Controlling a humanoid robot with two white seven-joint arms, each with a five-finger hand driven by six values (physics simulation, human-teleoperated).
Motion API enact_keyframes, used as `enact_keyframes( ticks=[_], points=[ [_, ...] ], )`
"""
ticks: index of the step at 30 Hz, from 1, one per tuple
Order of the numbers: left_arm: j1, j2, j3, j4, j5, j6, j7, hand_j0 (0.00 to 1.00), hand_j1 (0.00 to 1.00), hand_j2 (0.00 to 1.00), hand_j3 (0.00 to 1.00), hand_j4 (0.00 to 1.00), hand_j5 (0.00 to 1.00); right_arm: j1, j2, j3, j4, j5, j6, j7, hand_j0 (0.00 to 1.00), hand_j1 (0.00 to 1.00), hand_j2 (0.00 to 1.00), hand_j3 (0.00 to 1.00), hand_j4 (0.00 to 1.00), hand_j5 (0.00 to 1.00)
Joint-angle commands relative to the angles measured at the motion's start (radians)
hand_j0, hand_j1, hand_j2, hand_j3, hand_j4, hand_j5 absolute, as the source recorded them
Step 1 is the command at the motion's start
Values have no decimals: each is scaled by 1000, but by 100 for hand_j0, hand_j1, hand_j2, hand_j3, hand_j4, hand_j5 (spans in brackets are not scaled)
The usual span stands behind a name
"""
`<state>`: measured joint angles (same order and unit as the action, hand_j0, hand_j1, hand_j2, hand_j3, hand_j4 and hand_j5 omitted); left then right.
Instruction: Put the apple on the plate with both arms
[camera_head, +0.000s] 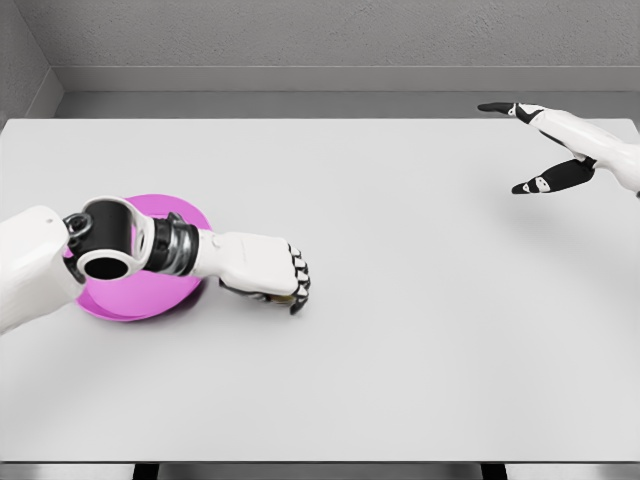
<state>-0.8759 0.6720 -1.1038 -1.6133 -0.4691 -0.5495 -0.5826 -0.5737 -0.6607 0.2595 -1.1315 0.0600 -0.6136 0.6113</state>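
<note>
**Left hand parked right next to the plate, apple hard to spot**

Head view, the only one we've got: the pink plate sits at the left side of the white table, and the left forearm crosses right over the top of it, hiding a good chunk. The left hand is just past the plate's right rim, knuckles up, fingers curled down and under. There's a sliver of something yellowish-tan tucked beneath those fingers, which I'd guess is the apple, but it's so covered I can't say for sure, and can't tell if the hand really has a grip on it or is just cupped over it. No apple shows anywhere else on the table, so that's my best read.

The right hand is way over at the far right, well apart from everything, fingers spread wide and holding nothing.

The relation that matters: the plate lies directly to the left of the left hand, just beside it, basically back along the forearm's own line. So the left hand is the near one by a mile. If the apple is under those fingers, the trip is a short pull back left over the rim.
</note>
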Motion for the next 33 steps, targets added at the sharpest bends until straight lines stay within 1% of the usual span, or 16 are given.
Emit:
enact_keyframes(
  ticks=[1,4,5,6,9,10,12,13,15,18,20,24,26,30,32,33],
  points=[
    [-3,9,2,0,12,-32,4,44,44,44,44,44,44,0,0,0,-1,-8,3,0,100,100,100,100,100,100],
    [-35,77,9,-3,78,-61,12,43,43,43,43,43,43,-2,0,0,-1,-2,3,0,100,100,100,100,100,100],
    [-51,103,10,-5,112,-61,12,42,42,42,42,42,42,-3,0,0,-1,7,3,0,100,100,100,100,100,100],
    [-54,136,24,-5,144,-61,12,41,41,41,41,41,41,-3,0,0,-1,9,3,0,100,100,100,100,100,100],
    [-54,236,77,-3,193,-61,12,41,41,41,41,41,41,-3,0,0,-1,9,3,0,100,100,100,100,100,100],
    [-54,282,88,0,221,-61,12,41,41,41,41,41,41,-3,0,0,-2,9,3,0,100,100,100,100,100,100],
    [-52,336,101,7,237,-61,12,41,41,41,41,41,41,-2,-2,0,-1,9,3,0,100,100,100,100,100,100],
    [-52,351,102,26,237,-61,12,41,41,41,41,41,41,-2,-2,0,-1,9,3,0,100,100,100,100,100,100],
    [-51,353,102,87,237,-61,12,41,41,41,41,41,41,-2,-3,-2,-1,9,3,0,100,100,100,100,100,100],
    [-45,351,101,105,237,-61,12,42,42,42,42,42,42,2,-3,-2,-1,9,3,0,100,100,100,100,100,100],
    [-43,347,101,105,237,-61,12,47,47,47,47,47,47,0,-5,-2,-1,9,3,0,100,100,100,100,100,100],
    [-40,340,101,108,254,-61,12,72,72,72,72,72,72,0,-5,-2,-1,9,3,0,100,100,100,100,100,100],
    [-40,330,99,130,260,-61,12,92,92,92,92,92,92,2,-5,-2,-1,9,3,0,100,100,100,100,100,100],
    [-40,330,99,133,262,-61,12,95,95,95,95,95,95,2,-5,-2,-1,9,3,0,100,100,100,100,100,100],
    [-41,330,101,132,265,-61,12,100,100,100,100,100,100,0,-11,-2,-1,9,3,0,100,100,100,100,100,100],
    [-43,327,98,127,274,-61,12,100,100,100,100,100,100,0,-11,-2,-2,9,3,0,100,100,100,100,100,100]
  ],
)
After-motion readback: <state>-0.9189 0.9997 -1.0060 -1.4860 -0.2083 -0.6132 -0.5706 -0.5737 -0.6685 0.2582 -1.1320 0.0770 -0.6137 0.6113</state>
